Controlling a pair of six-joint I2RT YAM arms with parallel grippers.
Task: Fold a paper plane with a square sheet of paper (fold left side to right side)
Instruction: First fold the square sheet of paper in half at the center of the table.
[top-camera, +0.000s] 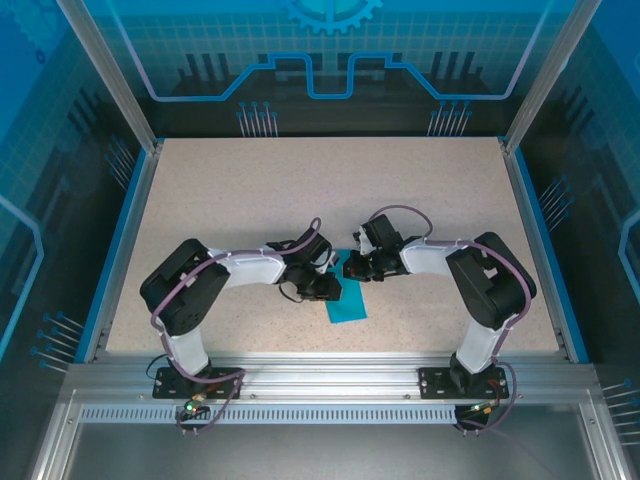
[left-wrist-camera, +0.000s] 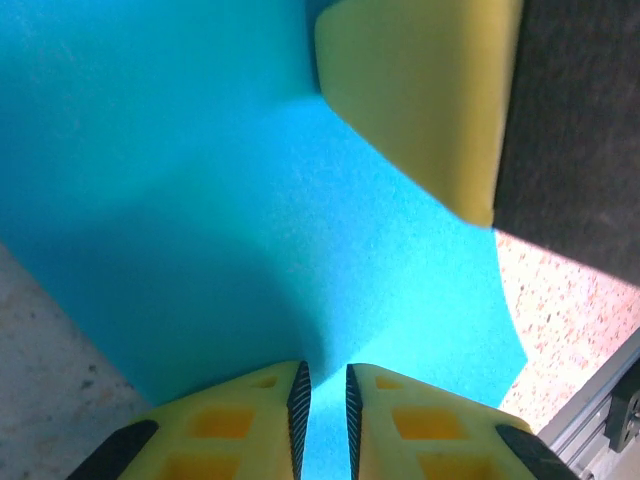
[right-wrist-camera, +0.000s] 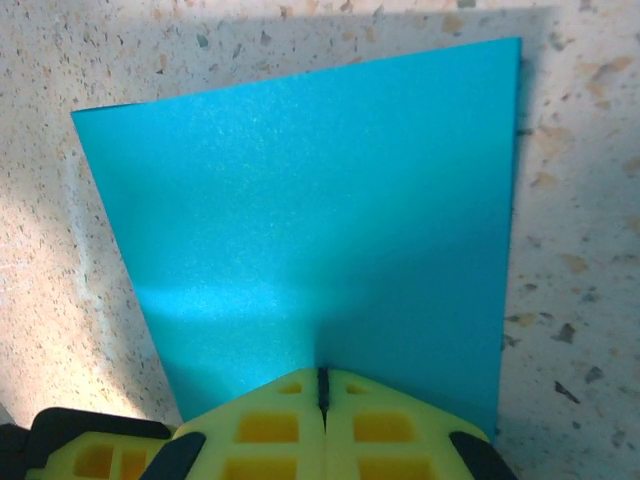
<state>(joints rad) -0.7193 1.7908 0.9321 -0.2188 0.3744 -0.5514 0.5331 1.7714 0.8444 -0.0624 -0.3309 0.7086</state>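
**Both grippers are on the paper, mid-counter**

So here's what you've got. The paper (top-camera: 348, 306) lies on the counter (top-camera: 300, 190), near the front edge and about centred between the 2 arm bases. Both arms reach in to meet over its far end.

Your right gripper (right-wrist-camera: 322, 376) is pressed together, no gap at all. In its wrist cam the tips sit over the paper, which looks flat on the speckled top with 1 long straight edge on the right. You can't tell from there whether any paper is caught between the tips.

Your left gripper (left-wrist-camera: 324, 388) has its fingers a little way apart, with blue showing through the gap. It's not pinching the paper, but I honestly cannot tell if it's resting on it. The paper in front of it looks bowed, with a shaded dip in the middle. 1 yellow finger (left-wrist-camera: 420, 95) of the right gripper shows at the top of that view, just over the paper.
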